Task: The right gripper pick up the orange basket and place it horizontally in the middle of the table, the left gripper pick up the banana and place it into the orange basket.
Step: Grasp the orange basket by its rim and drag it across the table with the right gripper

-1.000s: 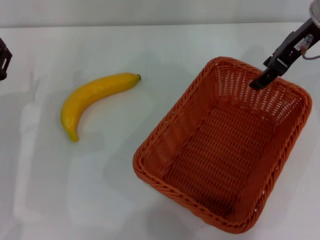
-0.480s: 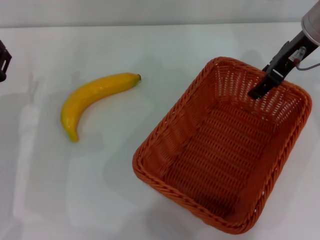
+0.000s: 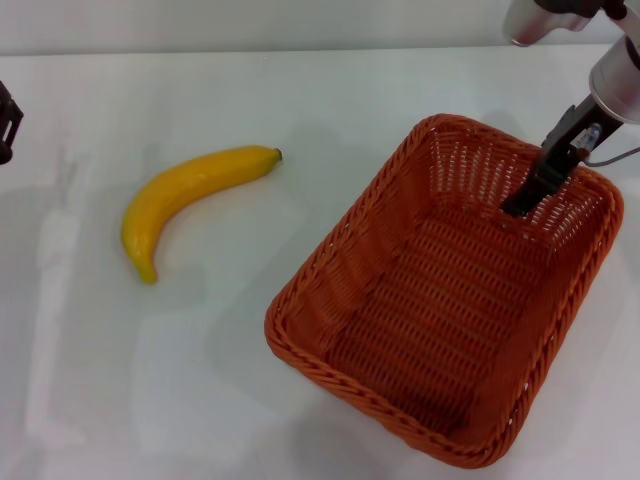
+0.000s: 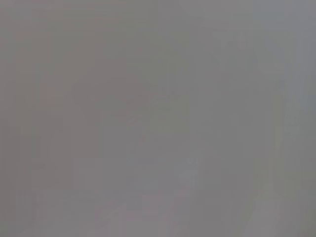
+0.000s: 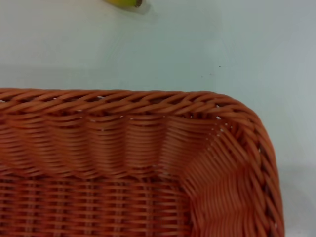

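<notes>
As the right tool (image 3: 520, 205) has sunk from above the far rim to a point inside the orange basket (image 3: 420, 330), its black tip now sits low against the inner face of the far short wall, near the far right corner. Over the last second it has travelled down and slightly towards the right, while the basket itself has not shifted on the table (image 3: 200, 380). Whether its fingers are apart or together I cannot tell; only a single dark tip shows in the head view, and the right wrist view shows just the braided rim and a rounded corner of the basket (image 5: 148, 163), with no fingers visible.

This descent reads as the approach to a grip on that far wall, so the pick-up seems about to start rather than done. The basket lies skewed at the right and near part of the table, not yet level across the middle.

The banana (image 3: 185, 195) lies untouched on the table, well apart from the basket, on the left. The left tool (image 3: 8, 120) waits at the left edge, barely in view, its state not discernible.
</notes>
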Robot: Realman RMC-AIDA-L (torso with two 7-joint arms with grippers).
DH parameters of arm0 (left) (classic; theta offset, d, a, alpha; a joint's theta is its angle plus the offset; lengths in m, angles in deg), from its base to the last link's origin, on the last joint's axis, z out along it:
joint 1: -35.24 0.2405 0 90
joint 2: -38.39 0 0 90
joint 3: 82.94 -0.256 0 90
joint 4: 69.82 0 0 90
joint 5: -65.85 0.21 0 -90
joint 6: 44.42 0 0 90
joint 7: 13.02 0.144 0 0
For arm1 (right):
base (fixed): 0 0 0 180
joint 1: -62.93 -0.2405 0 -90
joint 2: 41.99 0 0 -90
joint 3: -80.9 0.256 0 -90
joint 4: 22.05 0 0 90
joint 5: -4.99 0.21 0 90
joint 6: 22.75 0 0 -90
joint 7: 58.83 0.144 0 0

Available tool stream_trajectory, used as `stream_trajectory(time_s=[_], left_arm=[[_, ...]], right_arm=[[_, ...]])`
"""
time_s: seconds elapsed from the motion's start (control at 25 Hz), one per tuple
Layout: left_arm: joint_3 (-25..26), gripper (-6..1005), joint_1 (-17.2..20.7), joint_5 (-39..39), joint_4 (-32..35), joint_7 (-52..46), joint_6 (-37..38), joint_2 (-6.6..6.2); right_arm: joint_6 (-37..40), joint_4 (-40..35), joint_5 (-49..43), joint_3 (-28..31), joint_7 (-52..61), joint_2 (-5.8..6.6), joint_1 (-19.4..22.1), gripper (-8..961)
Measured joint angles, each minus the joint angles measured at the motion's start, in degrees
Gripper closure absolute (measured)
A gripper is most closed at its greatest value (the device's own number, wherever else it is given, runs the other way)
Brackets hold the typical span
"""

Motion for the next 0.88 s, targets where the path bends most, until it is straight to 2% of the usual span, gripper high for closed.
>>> stream_trajectory(time_s=[0.36, 0.6, 0.88], left_arm=[[0.0, 137, 0.2, 0.9, 0.0, -0.3, 0.0, 0.00], [0.0, 138, 0.2, 0.9, 0.0, -0.4, 0.0, 0.00], [0.0, 138, 0.2, 0.9, 0.1, -0.4, 0.0, 0.00]], right_arm=[[-2.4, 0.0, -0.1, -0.6, 0.2, -0.12, 0.4, 194], [-2.9, 0.0, -0.6, -1.7, 0.3, -0.10, 1.1, 406], [-2.7, -0.6, -1.2, -3.7, 0.5, -0.17, 1.4, 543]])
